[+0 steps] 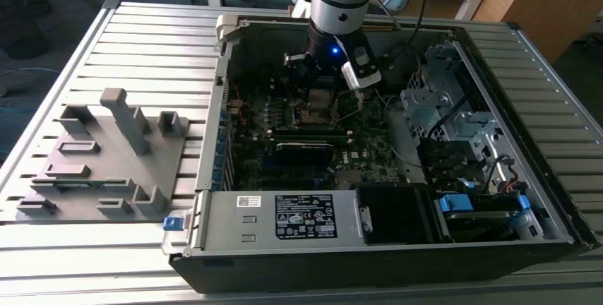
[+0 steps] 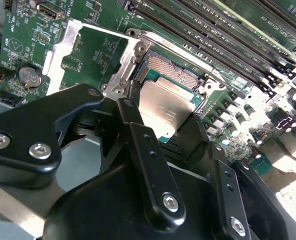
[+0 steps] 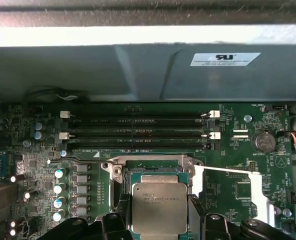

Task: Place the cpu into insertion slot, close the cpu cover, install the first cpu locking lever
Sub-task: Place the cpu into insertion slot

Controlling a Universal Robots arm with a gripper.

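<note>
Over the motherboard's socket [image 1: 318, 111], my gripper [image 1: 320, 85] reaches down into the open computer case. Both wrist views show the cpu [image 3: 159, 207] [image 2: 165, 107], a silver-grey square chip, sitting between the black fingers [image 3: 122, 212], which press on two opposite edges. My gripper [image 3: 159, 206] [image 2: 163, 112] is shut on it. The chip hovers just over the open socket [image 2: 173, 70], partly covering it, with gold contacts showing past its far edge. The cpu cover [image 2: 60, 47] [image 3: 227, 171] is swung open and lies flat beside the socket. A thin wire lever [image 3: 83, 156] runs along the socket's side.
Memory slots [image 3: 138, 131] run close beside the socket, with a coin battery [image 3: 262, 141] near the open cover. Case walls [image 1: 226, 93] surround the board. Drive bays and cables [image 1: 452, 128] crowd the exterior view's right. A grey fixture [image 1: 104, 157] stands on the slatted table.
</note>
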